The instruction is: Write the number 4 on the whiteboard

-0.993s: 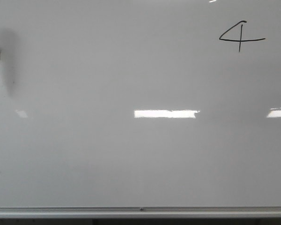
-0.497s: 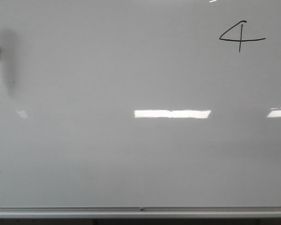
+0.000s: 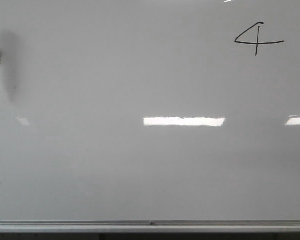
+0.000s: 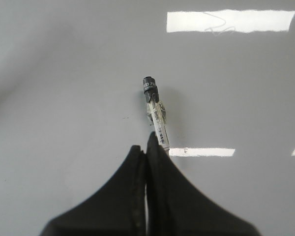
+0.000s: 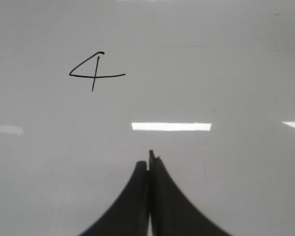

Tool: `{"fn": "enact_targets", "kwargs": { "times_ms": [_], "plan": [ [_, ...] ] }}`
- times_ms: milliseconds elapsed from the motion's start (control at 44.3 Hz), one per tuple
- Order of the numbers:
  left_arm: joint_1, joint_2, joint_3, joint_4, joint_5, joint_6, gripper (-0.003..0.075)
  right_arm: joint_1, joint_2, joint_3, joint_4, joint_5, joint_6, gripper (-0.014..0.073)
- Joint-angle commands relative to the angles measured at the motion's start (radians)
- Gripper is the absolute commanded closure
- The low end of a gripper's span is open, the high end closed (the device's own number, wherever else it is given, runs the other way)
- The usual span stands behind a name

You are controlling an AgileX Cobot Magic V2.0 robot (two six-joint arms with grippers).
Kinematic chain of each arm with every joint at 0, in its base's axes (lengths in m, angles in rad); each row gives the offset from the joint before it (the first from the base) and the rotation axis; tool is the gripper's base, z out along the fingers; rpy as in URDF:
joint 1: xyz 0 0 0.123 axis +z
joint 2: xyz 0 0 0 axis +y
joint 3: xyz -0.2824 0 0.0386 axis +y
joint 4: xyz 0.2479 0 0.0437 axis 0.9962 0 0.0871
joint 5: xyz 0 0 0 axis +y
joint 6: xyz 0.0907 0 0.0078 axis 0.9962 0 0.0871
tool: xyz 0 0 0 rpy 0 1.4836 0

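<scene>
One digit, the number 4 (image 3: 257, 39), already sits in black marker at the upper right of the whiteboard (image 3: 140, 165), open-topped with a slanted stroke, a long crossbar and a short vertical, so I judge the writing step done and the job at its closing stage. My left gripper (image 4: 146, 150) has its jaws pressed narrow on a marker (image 4: 155, 115), whose dark tip points at bare board well away from the digit; in the front view that marker shows only at the far left edge. My right gripper (image 5: 148, 160) has its jaws closed together with nothing that I can see between them, and the digit lies up and off to one side of it in its own camera. The silver rail (image 3: 150, 226) runs along the board's lower edge. Next, I reckon, I only need to draw both arms clear without dragging the tip across the surface and smearing a stray line.
</scene>
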Motion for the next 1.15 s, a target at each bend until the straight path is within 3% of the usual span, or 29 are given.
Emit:
{"fn": "enact_targets", "kwargs": {
  "times_ms": [0,1129],
  "plan": [
    [-0.002,-0.016,0.006,-0.01,-0.078,-0.011,0.0741,-0.002,-0.021,-0.015,-0.011,-0.106,-0.034,0.0712],
    [-0.002,-0.016,0.006,-0.01,-0.078,-0.011,0.0741,-0.017,-0.019,-0.015,-0.019,-0.096,-0.055,0.0712]
  ]
}}
